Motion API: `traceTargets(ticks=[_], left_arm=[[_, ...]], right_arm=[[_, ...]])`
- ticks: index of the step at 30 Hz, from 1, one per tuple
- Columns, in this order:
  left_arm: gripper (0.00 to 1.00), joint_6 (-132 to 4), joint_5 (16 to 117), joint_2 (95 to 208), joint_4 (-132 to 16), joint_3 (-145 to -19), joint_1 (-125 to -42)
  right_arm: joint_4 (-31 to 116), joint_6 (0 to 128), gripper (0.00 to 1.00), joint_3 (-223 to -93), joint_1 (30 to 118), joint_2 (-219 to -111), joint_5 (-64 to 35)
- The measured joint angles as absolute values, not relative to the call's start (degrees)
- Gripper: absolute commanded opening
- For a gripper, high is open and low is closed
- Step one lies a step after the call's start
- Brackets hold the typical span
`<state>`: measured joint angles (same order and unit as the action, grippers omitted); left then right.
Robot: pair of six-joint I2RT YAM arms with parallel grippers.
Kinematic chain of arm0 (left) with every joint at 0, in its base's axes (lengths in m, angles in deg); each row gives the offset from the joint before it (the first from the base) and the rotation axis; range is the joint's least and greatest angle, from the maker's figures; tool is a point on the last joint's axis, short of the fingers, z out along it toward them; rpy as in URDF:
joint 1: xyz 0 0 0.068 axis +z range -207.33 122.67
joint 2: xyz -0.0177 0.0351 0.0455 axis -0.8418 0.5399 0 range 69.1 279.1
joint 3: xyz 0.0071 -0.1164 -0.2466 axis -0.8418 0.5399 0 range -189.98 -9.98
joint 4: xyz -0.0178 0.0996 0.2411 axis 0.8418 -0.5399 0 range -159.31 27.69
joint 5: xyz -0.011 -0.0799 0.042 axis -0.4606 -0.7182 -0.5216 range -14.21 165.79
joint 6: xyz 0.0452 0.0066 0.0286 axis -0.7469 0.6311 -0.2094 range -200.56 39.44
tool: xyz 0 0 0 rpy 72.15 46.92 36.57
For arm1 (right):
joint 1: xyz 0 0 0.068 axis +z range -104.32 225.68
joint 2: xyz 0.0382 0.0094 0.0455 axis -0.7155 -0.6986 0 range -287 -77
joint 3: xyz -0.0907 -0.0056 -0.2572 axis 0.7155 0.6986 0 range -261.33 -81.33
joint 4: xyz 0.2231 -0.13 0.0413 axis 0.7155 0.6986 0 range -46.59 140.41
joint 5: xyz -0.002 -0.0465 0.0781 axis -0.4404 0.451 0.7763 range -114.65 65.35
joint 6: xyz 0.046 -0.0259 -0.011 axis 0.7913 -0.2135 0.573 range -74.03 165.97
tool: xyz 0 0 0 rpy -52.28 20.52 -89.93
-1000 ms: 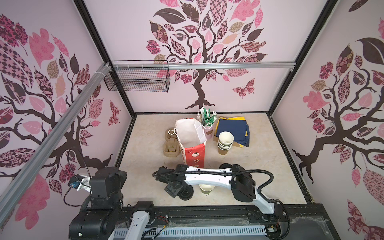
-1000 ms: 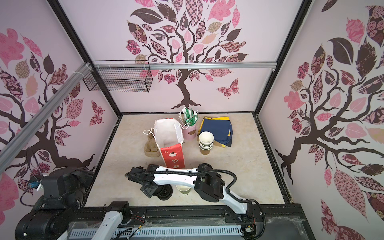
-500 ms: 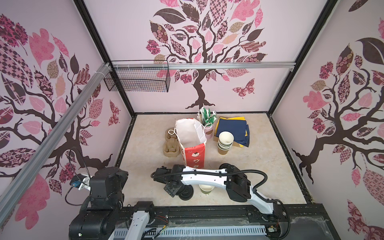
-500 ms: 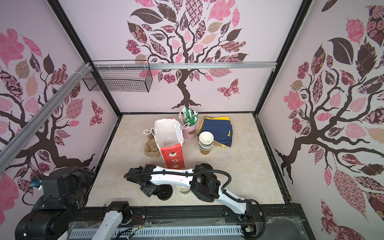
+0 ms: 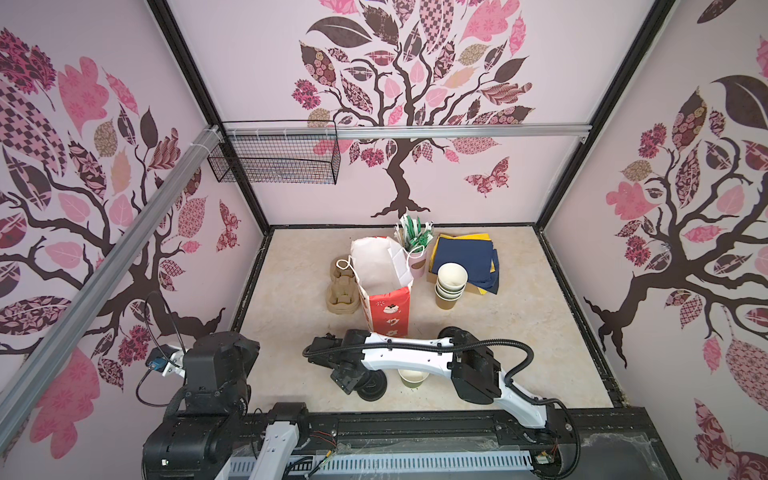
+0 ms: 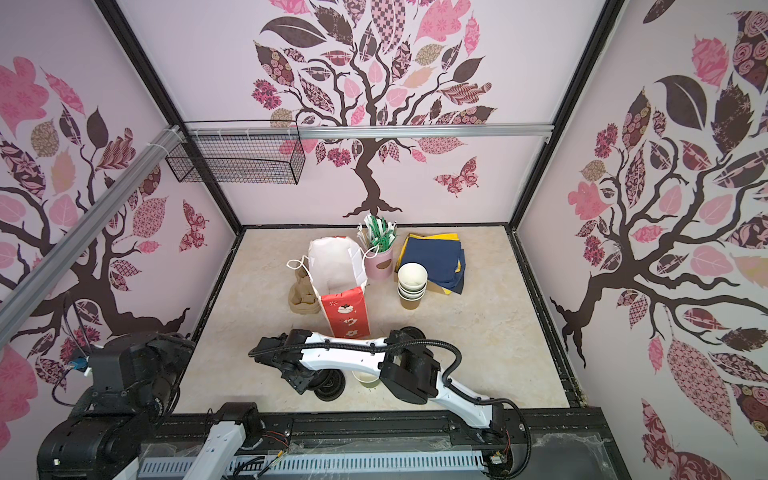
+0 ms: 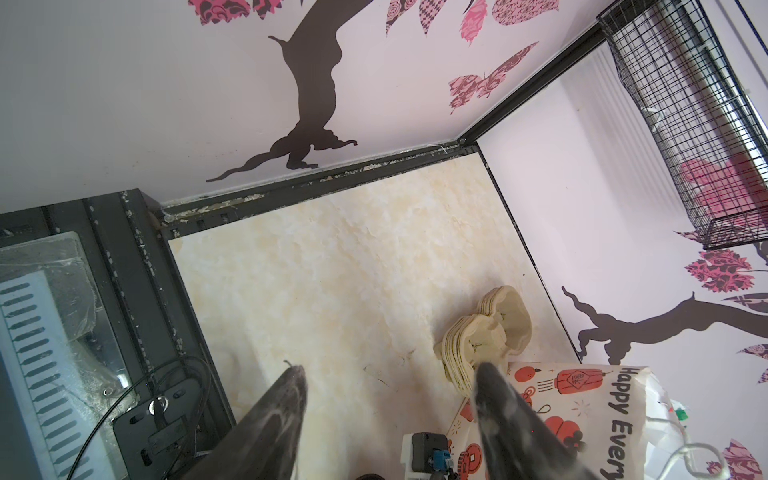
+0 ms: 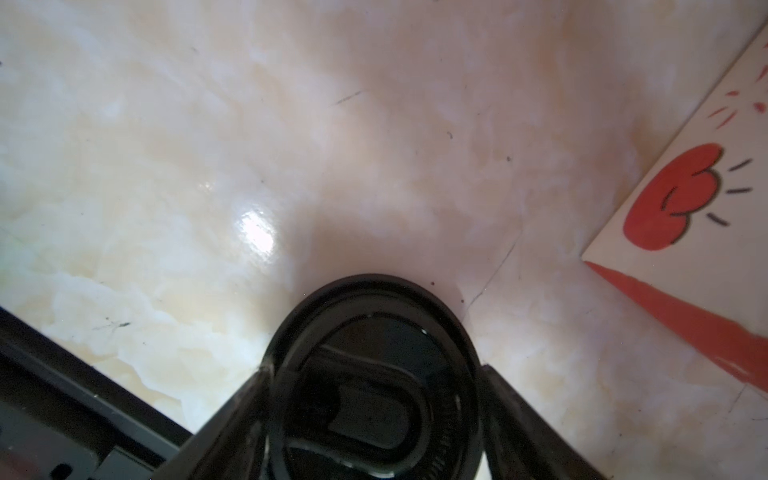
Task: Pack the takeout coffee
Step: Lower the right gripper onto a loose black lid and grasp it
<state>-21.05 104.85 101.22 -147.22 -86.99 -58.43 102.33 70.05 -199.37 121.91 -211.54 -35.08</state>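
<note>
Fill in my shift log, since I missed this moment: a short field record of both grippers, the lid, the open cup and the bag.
right gripper: fingers either side of the black lid; grip unclear
left gripper: open, empty, clear of the items
open cup: upright, lidless, beside the lid
paper bag: upright, mouth open, no cup seen inside

Both top views look down from high above the near edge, taking in the whole tabletop [image 5: 519, 332]. The left wrist view looks past the left end effector [image 7: 389, 368] toward a far corner [image 7: 467, 143] at upper right of the frame; the right wrist view sits close over a black lid [image 8: 374, 374] at lower middle. All share the paper bag [image 6: 345, 311].
</note>
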Motion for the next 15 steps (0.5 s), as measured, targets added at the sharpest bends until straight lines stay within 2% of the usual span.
traceTargets(ticks=[15], left_arm=[[0.67,-21.5,104.5,102.1,-145.7,-86.7,-58.4]], right_arm=[[102.5,70.3,0.81,-199.3,121.9,-211.5,-34.3]])
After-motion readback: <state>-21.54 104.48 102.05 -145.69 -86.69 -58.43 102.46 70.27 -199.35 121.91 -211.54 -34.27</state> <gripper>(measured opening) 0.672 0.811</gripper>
